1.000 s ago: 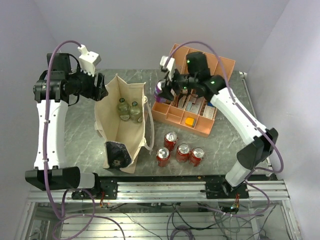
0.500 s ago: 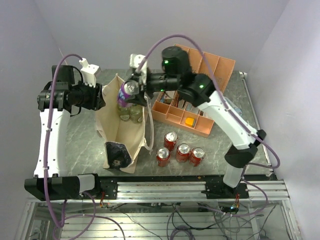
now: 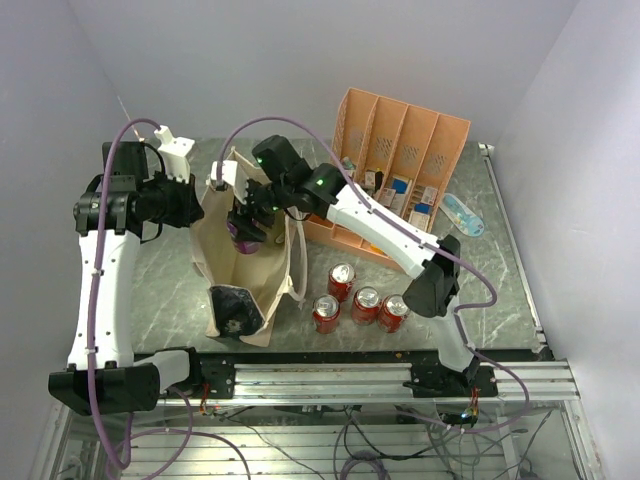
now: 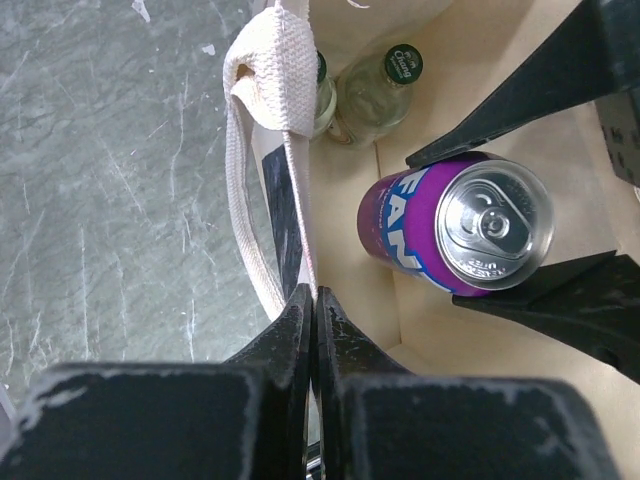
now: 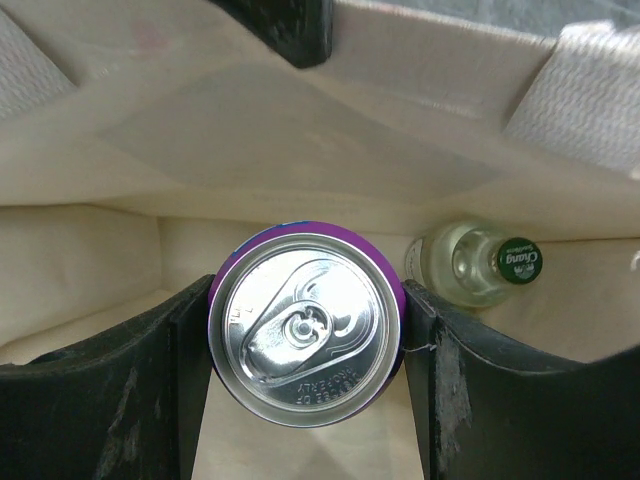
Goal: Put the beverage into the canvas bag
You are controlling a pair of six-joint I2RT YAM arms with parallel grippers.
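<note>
Jaws over marbled table (image 3: 165,290); lilac walls (image 3: 300,60)

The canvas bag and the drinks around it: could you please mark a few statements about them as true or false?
1. The right gripper grips a purple can by its sides. True.
2. The left gripper is open and clear of the canvas bag. False: its jaws are shut on the bag's rim.
3. Green-capped bottles stand inside the bag. True.
4. The purple can lies on its side on the table. False: it is held upright within the bag's mouth.
5. Two red cans stand beside the bag. False: there are four.
</note>
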